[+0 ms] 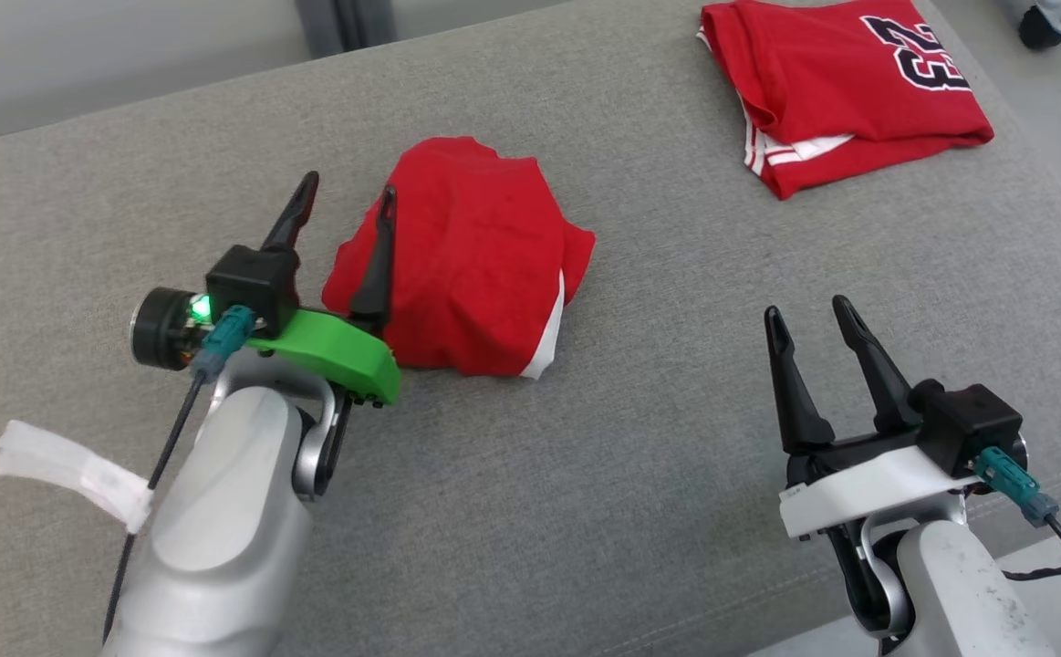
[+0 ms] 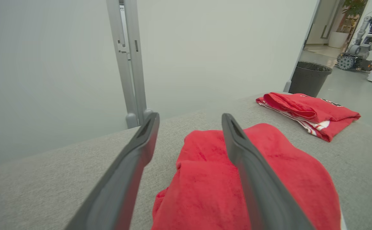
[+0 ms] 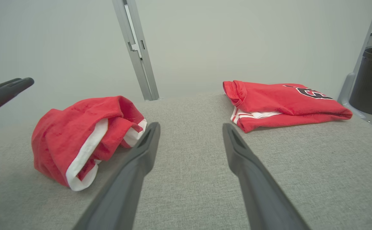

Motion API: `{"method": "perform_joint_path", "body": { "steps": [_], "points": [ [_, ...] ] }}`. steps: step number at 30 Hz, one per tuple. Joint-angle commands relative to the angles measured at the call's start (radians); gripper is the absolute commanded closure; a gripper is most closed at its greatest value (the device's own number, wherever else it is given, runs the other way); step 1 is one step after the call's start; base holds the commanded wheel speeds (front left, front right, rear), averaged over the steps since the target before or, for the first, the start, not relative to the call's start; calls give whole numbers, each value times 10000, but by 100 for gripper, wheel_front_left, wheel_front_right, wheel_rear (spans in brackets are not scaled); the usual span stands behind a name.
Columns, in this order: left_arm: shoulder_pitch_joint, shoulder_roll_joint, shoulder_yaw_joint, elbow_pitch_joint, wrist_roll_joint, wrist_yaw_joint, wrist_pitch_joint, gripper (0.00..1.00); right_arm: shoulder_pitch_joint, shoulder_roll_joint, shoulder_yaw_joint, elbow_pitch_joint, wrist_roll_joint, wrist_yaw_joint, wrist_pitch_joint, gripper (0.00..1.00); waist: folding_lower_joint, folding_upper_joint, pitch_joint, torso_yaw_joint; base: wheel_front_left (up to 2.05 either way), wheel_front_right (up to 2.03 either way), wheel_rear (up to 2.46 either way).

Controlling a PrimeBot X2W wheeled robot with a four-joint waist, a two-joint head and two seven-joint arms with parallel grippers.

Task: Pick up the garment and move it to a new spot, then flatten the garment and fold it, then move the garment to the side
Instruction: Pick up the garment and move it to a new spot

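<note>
A crumpled red garment (image 1: 484,265) with a white trim lies bunched on the grey padded surface (image 1: 585,502). My left gripper (image 1: 349,185) stands open at its left edge. One finger is over the red cloth and the other over bare grey fabric, and nothing is gripped. In the left wrist view the garment (image 2: 201,179) lies under and between the spread fingers of that gripper (image 2: 189,115). My right gripper (image 1: 806,308) is open and empty at the lower right, well apart from the cloth. In the right wrist view, its gripper (image 3: 191,125) has the garment (image 3: 77,134) to its left.
A folded red jersey (image 1: 849,82) with a dark number lies at the far right corner of the surface; it also shows as the jersey (image 2: 310,111) and the jersey (image 3: 278,102). Beyond that edge stands a dark bin (image 2: 310,76). A grey post (image 2: 131,64) rises behind the surface.
</note>
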Motion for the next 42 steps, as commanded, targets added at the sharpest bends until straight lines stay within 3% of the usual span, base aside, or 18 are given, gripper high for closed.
{"method": "perform_joint_path", "body": {
  "steps": [1,8,15,26,42],
  "points": [
    [257,122,213,-455,131,119,-73,0,144,-61,-58,-24,-22,-12,-23,0,0,0,-243,441,0,0,0],
    [1634,522,1392,-2633,362,588,-62,0,321,-144,-359,-29,-50,-12,-23,0,0,0,-470,1273,0,0,0],
    [3018,624,2481,-3875,615,906,-53,0,540,-301,-531,-7,-127,-12,-23,0,0,0,-692,2005,0,0,0],
    [5153,196,3351,-4268,858,653,-53,0,1053,-403,-794,158,-267,-12,-23,0,0,0,-1224,2670,0,0,0],
    [5996,-281,4086,-4185,1051,242,-53,0,1573,-299,-920,225,-406,-12,51,0,0,0,-1728,2821,0,0,0]
  ]
}}
